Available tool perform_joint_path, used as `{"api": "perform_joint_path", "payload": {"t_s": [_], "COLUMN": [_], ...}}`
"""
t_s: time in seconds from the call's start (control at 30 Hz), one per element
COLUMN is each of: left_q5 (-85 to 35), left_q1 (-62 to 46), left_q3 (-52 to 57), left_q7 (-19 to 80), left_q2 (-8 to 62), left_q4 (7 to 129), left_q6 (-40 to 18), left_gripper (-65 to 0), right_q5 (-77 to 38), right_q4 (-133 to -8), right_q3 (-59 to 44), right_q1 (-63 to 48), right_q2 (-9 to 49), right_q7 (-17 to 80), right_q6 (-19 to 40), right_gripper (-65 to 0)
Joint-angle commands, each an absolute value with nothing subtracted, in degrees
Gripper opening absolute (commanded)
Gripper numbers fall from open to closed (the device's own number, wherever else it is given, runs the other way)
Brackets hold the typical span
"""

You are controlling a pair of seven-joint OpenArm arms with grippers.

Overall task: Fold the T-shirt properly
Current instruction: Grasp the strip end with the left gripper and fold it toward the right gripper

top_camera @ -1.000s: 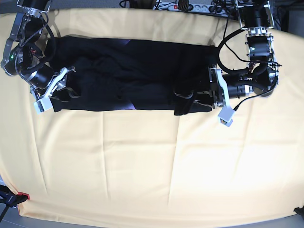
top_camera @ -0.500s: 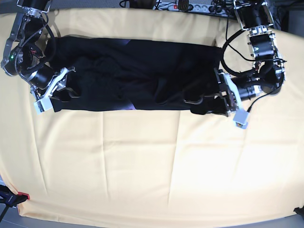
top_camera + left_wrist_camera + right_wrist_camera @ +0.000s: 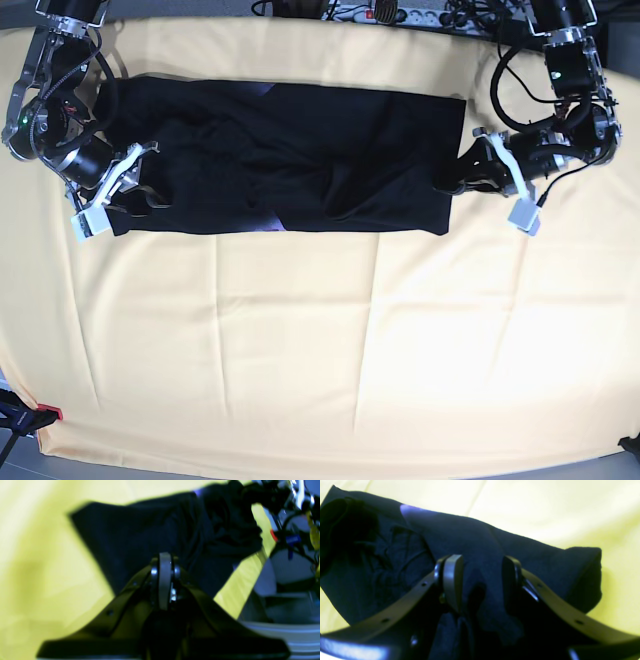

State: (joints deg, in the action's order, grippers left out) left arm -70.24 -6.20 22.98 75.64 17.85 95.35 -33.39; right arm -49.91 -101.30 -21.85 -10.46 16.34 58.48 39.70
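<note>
1. The T-shirt (image 3: 290,155) is lying as a long black band across the upper part of the frame in the base view, on the yellow table cover (image 3: 320,340). It is already folded lengthwise, but the middle is showing wrinkles.
2. The right gripper (image 3: 480,580), at the left end of the band, is standing with its jaws apart and a ridge of black cloth is sitting between them; the jaws are not pressing it.
3. The left gripper (image 3: 162,580), at the right end, is looking clenched in the blurred wrist view. It is sitting at the cloth's edge, and whether it is pinching any cloth, I cannot tell.
4. I judge that the crosswise fold is not yet done.
5. Risk: if only one layer is being caught, the other layers may slide and the fold may open.
6. Risk: uneven pulling may make the wrinkles worse.
</note>
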Motion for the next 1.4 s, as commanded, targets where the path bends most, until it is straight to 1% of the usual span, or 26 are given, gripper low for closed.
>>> {"api": "perform_joint_path", "payload": {"t_s": [0.0,0.2,0.27,0.4,0.47,0.53,0.6,0.7,0.8,0.87,0.93,1.0,1.03,1.1,1.23,1.3,1.37], "left_q5": [-70.98,-71.16,-73.58,-84.01,-85.0,-85.0,-79.81,-67.77,-58.26,-52.77,-48.53,-46.17,-45.08,-44.16,-44.16,-44.45,-44.45], "left_q1": [-5.56,-5.52,-5.37,-5.02,-4.84,-4.16,-3.27,-2.87,-3.86,-4.49,-4.95,-5.1,-5.08,-5.06,-5.08,-5.08,-5.08], "left_q3": [21.87,12.51,10.52,9.54,9.54,9.56,9.87,9.89,9.8,9.74,9.74,9.74,9.74,9.74,9.76,9.76,9.76], "left_q7": [74.65,77.17,77.17,77.19,77.23,77.38,77.14,74.74,70.11,67.02,65.73,65.58,65.54,65.32,65.34,65.36,65.39], "left_q2": [18.57,18.57,18.57,18.55,18.57,18.59,18.59,18.57,18.59,18.57,18.92,19.38,19.59,20.23,21.65,22.26,22.39], "left_q4": [96.31,96.31,96.31,96.38,96.38,96.38,96.36,96.36,96.29,96.29,96.25,96.25,96.25,96.25,96.25,96.25,96.25], "left_q6": [-33.45,-33.47,-33.58,-36.25,-38.89,-39.97,-40.0,-40.0,-39.62,-38.13,-36.36,-34.63,-33.85,-33.17,-33.19,-33.17,-33.17], "left_gripper": [-65.0,-65.0,-65.0,-65.0,-65.0,-65.0,-65.0,-65.0,-65.0,-65.0,-65.0,-65.0,-65.0,-65.0,-65.0,-65.0,-65.0], "right_q5": [-51.16,-51.16,-51.13,-51.11,-50.96,-51.2,-52.64,-52.1,-48.69,-45.5,-44.49,-44.69,-44.77,-45.32,-50.54,-53.52,-58.19], "right_q4": [-102.17,-102.17,-102.17,-102.17,-102.17,-102.28,-103.61,-108.57,-113.19,-113.47,-113.36,-113.3,-113.19,-112.71,-108.86,-105.12,-100.77], "right_q3": [-22.17,-22.17,-22.17,-22.17,-22.17,-22.2,-22.7,-25.34,-30.02,-32.62,-34.13,-35.05,-35.31,-35.42,-35.42,-35.42,-35.42], "right_q1": [-9.85,-9.82,-9.85,-9.82,-9.82,-9.78,-9.78,-9.65,-9.8,-10.07,-11.81,-14.57,-15.86,-18.28,-20.47,-20.29,-19.99], "right_q2": [17.17,17.15,17.17,17.17,17.17,17.19,17.23,17.3,17.3,17.3,17.47,17.45,17.45,17.45,17.06,16.8,16.84], "right_q7": [57.21,57.19,57.21,57.21,57.25,57.25,57.63,59.27,61.04,61.87,62.04,61.47,61.49,61.49,61.47,61.52,61.58], "right_q6": [40.0,40.0,40.0,40.0,40.0,40.0,40.0,40.0,37.63,36.01,33.56,32.08,31.24,29.67,28.73,29.65,32.23], "right_gripper": [-37.1,-37.2,-37.1,-37.1,-37.1,-37.1,-37.1,-37.1,-37.0,-33.6,-27.9,-22.7,-21.1,-20.6,-20.6,-20.6,-20.6]}}
